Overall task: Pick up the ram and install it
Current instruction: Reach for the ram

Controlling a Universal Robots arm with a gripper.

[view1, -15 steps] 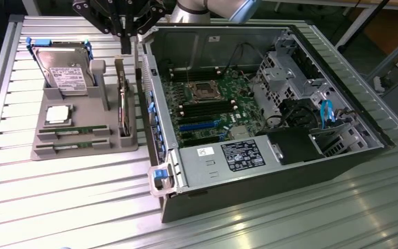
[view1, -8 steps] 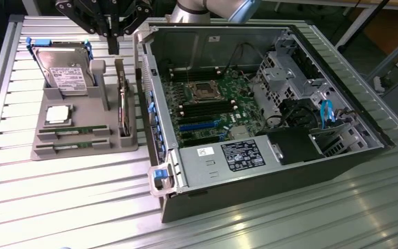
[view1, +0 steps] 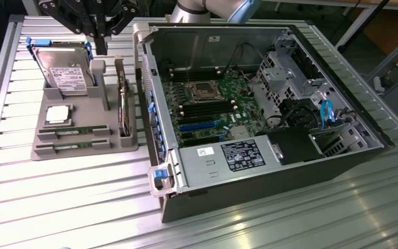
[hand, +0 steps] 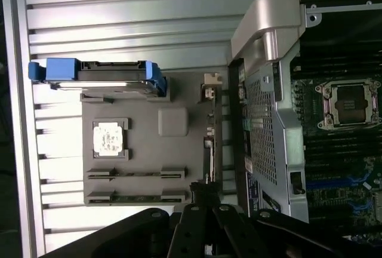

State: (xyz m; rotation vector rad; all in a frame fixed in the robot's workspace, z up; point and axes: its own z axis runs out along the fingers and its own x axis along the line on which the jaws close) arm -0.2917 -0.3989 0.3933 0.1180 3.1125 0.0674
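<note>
In the exterior view, a gray holder [view1: 81,153] lies on the slatted metal desk [view1: 60,202]. It is just beside the open computer case [view1: 268,171], on the exterior view's left of it. The ram is in this holder as two look-alike green sticks. The first ram stick [view1: 74,130] and the second ram stick [view1: 73,146] stand on edge in two parallel slots at one end of the holder. Next to them on the holder rests the square silver processor [view1: 58,114]. At the holder's opposite end a hard drive [view1: 64,72] with blue brackets leans in its stand. A dark expansion card [view1: 123,106] stands on its edge along the side of the holder that faces the case. The tool [view1: 102,47] hangs above the hard drive end of the holder, well apart from both sticks. Its fingers are pressed together and carry nothing. Inside the case the motherboard [view1: 216,111] shows its processor socket [view1: 202,92].

In the wrist view, the gray holder [hand: 149,150] is seen from above on the desk [hand: 119,25]. The first ram stick [hand: 137,174] and the second ram stick [hand: 136,198] sit in their slots. The processor [hand: 110,138] lies between them and the hard drive [hand: 95,73]. The expansion card [hand: 209,132] runs as a thin line along the holder's side toward the computer case [hand: 268,103]. The tool [hand: 204,191] shows its dark fingers clenched over the card side of the holder, close to the end of the ram slots. It touches nothing there. The processor socket [hand: 349,106] is visible in the case.
</note>
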